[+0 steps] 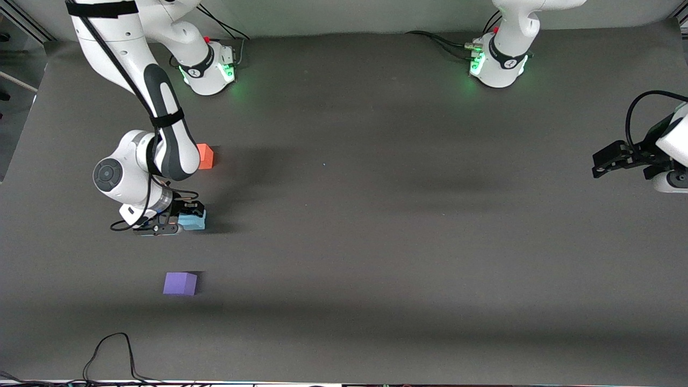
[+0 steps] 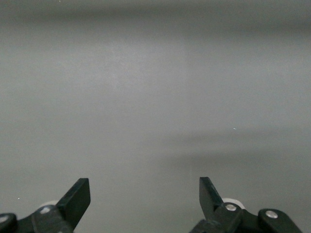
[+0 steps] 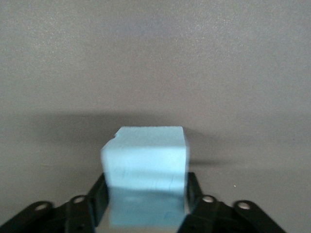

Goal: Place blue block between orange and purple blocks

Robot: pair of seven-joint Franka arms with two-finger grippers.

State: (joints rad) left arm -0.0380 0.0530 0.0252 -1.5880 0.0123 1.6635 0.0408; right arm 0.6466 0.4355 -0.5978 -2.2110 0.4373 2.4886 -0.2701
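Note:
The pale blue block [image 1: 193, 219] [image 3: 145, 158] sits low at the table surface between the fingers of my right gripper [image 1: 183, 221] [image 3: 146, 194], which are opening at its two sides. The orange block [image 1: 206, 156] lies farther from the front camera, partly hidden by the right arm's elbow. The purple block [image 1: 180, 283] lies nearer to the front camera. The blue block is roughly in line between them, all toward the right arm's end of the table. My left gripper [image 1: 595, 164] [image 2: 145, 187] waits open at the left arm's end, with only bare table under it.
The dark grey table mat [image 1: 376, 215] spreads wide around the three blocks. A black cable [image 1: 115, 349] loops along the table edge nearest the front camera. The two arm bases [image 1: 212, 67] [image 1: 500, 64] stand along the edge farthest from the front camera.

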